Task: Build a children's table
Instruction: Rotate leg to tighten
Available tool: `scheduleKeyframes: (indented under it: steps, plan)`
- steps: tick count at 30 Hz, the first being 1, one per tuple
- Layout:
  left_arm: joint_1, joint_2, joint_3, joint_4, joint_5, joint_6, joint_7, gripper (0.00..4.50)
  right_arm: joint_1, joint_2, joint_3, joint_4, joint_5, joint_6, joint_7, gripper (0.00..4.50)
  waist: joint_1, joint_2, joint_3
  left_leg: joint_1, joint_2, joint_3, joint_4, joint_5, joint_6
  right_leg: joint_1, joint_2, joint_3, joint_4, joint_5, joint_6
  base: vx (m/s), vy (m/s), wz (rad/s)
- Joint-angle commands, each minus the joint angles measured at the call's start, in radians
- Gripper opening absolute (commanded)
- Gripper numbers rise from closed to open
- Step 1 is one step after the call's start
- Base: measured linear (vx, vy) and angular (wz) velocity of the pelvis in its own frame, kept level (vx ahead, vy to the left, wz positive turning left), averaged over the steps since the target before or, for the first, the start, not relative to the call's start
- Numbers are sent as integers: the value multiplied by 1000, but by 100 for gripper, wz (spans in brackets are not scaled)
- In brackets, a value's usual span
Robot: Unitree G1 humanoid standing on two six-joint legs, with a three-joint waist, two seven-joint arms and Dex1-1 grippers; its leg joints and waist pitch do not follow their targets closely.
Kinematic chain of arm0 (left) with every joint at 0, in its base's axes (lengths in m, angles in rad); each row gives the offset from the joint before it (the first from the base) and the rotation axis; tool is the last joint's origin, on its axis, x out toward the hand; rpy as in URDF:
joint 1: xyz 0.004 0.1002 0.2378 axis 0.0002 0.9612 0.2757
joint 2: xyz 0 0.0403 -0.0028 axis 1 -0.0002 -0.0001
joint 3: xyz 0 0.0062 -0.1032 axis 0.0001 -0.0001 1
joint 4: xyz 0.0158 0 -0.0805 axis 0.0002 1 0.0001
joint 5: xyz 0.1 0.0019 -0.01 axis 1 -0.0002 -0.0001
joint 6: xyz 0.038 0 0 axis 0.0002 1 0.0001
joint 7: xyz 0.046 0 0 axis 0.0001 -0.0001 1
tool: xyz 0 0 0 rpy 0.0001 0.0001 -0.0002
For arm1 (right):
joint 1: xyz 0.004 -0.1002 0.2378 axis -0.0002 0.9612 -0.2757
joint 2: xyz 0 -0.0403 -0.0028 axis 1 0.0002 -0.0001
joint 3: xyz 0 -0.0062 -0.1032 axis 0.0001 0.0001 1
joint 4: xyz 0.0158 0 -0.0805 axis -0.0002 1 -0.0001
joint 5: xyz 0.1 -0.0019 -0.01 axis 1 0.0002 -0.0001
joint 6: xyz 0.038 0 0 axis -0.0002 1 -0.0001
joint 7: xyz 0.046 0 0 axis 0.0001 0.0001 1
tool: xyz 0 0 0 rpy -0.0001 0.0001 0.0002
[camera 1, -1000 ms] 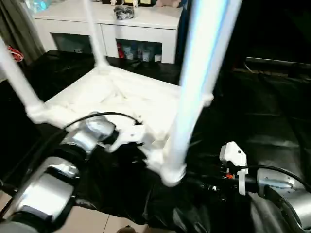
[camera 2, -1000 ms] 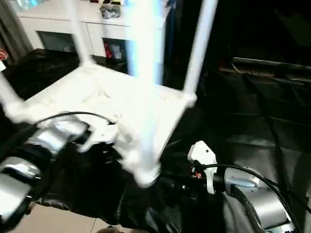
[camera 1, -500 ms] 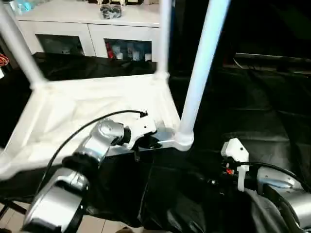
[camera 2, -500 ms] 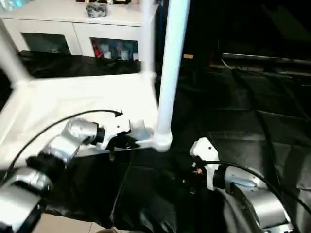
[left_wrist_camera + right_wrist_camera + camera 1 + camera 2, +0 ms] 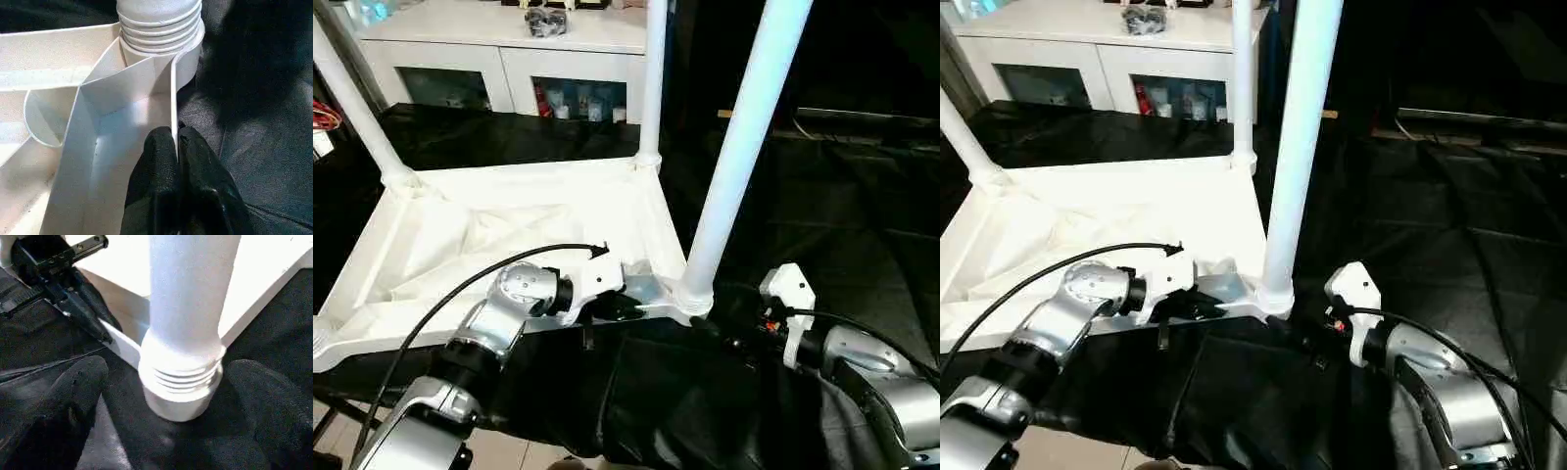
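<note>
White plastic, the children's table [image 5: 509,235] lies upside down on a black cover [image 5: 822,225], underside up, with legs rising from its corner sockets. The left gripper [image 5: 177,147] is clamped on the table's raised rim [image 5: 173,98]: in the left wrist view its two black fingers [image 5: 156,161] are pressed together with the thin rim wall pinched between them, just short of the near corner socket [image 5: 188,54]. A threaded collar of the nearest leg [image 5: 744,147] sits in that socket, directly ahead of the fingertips.

The right gripper [image 5: 171,382] stands wide apart. In the right wrist view its black fingers [image 5: 73,387] flank the base of the same leg, one on each side, with cover visible between each finger and the socket; neither finger touches it. The left gripper's black fingers appear there too, beyond the right gripper's own, closed on the rim beside the socket.

Beyond the table stands a white cabinet [image 5: 509,39] with shelf openings. A black cable [image 5: 460,284] runs along the left forearm.
</note>
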Motion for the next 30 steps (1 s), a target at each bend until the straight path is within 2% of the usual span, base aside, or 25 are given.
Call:
scheduleKeyframes:
  steps: [1, 4, 6, 8, 10, 11, 14, 15, 19, 23, 26, 30]
  plan:
    - [30, -4, -21, -3, -21, 18, -25, 4, -26, 5, 13, 32, -46, -21, -24, 450, -4, -17, -50, 20, 74, -33, -69, -127, 62, 27, -109, 56, -83, 19, -189, 0, 0, 0]
    - [35, -14, 9, -6, -39, 44, -1, 4, -80, 33, 26, 100, -93, -61, -69, 450, -8, -23, -49, 19, 70, -31, -69, -122, 61, 28, -108, 55, -84, 20, -192, 0, 0, 0]
    - [36, -14, 14, -8, -42, 48, 5, 47, -90, 37, 27, 112, -97, -68, -74, 450, -10, -20, -49, 20, 70, -31, -69, -125, 61, 28, -109, 55, -85, 9, -194, 0, 0, 0]
    - [44, -9, 17, -19, -45, 56, 6, 58, -102, 42, 26, 126, -97, -74, -77, 450, -10, -24, -49, 19, 72, -31, -69, -124, 65, 29, -110, 56, -84, 11, -191, 0, 0, 0]
    - [55, 5, 12, -29, -37, 50, 6, 76, -114, 49, 26, 138, -94, -76, -73, 450, -10, -19, -50, 21, 74, -32, -70, -130, 64, 27, -110, 56, -83, 16, -197, 0, 0, 0]
    - [55, 5, 12, -29, -37, 50, 6, 76, -114, 49, 26, 138, -94, -76, -73, 450, -12, -25, -48, 20, 75, -32, -71, -131, 65, 27, -109, 56, -83, 21, -199, 0, 0, 0]
    - [70, 27, 7, -44, -39, 77, -25, 76, -125, 53, 37, 155, -104, -104, -50, 450, -15, -26, -47, 20, 74, -31, -72, -140, 59, 27, -110, 57, -84, 13, -196, 0, 0, 0]
    - [70, 27, 7, -44, -39, 77, -25, 76, -125, 53, 37, 155, -104, -104, -50, 450, -15, -30, -46, 20, 74, -31, -73, -137, 60, 28, -112, 57, -84, 10, -194, 0, 0, 0]
    - [75, 45, 3, -36, -21, 89, -12, 43, -133, 51, 56, 174, -116, -136, -41, 450, -24, -31, -44, 19, 72, -30, -73, -132, 65, 29, -109, 57, -84, 22, -196, 0, 0, 0]
    - [68, 53, 0, -26, -8, 109, 15, 7, -143, 54, 56, 183, -116, -138, -36, 450, -26, -32, -44, 20, 72, -30, -72, -130, 69, 29, -109, 58, -85, 19, -199, 0, 0, 0]
    - [63, 62, -8, -29, -2, 148, 19, 7, -150, 57, 57, 195, -115, -146, -19, 450, -26, -30, -42, 21, 73, -31, -74, -143, 65, 28, -109, 58, -87, -10, -200, 0, 0, 0]
    - [63, 65, -12, -37, -5, 156, 12, 7, -162, 60, 60, 211, -106, -145, -4, 450, -30, -30, -41, 20, 73, -31, -75, -143, 63, 28, -107, 58, -86, 1, -205, 0, 0, 0]
